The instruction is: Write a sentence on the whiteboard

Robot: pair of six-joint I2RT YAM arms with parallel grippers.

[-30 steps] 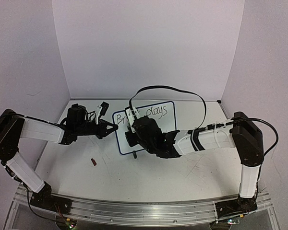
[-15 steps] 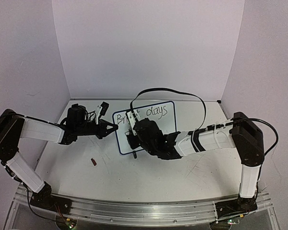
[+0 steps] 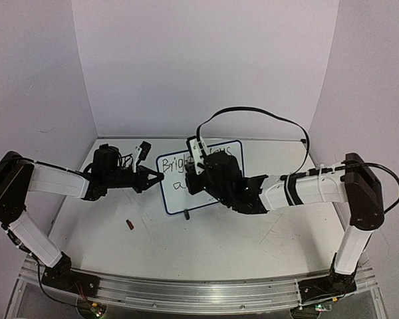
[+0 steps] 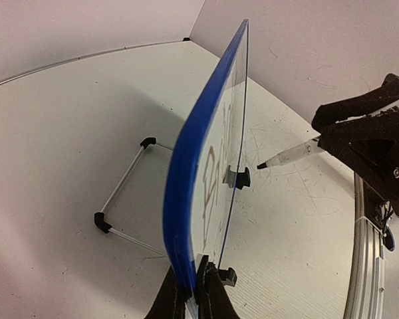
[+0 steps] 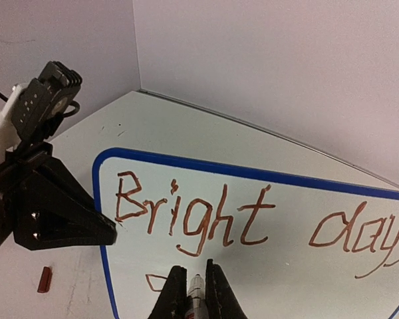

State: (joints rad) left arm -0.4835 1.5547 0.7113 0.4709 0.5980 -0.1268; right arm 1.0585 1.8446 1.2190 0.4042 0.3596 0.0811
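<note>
Right jaws: right gripper [image 5: 196, 282] closed around a slim white marker pen [image 4: 289, 156], tip near the small blue-rimmed white whiteboard [image 3: 165, 199], poised for line two.
Left jaws: left gripper [image 4: 194, 292] pinches the whiteboard's left edge, steadying it.
Whiteboard: upright, mid-table toward the far wall.
Sentence: dark handwritten sentence [image 5: 206, 212] reads "Bright days"; one stroke begun below.

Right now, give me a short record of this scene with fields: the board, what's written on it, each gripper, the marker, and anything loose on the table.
Board: whiteboard standing propped up on the table
Writing: "Bright days" on the top line; one stroke begun below it
Left gripper: shut on the whiteboard's left edge
Right gripper: shut on the marker
Marker tip: aimed at the writing face, contact unclear
Loose item: small red piece on the table, near the left arm
</note>
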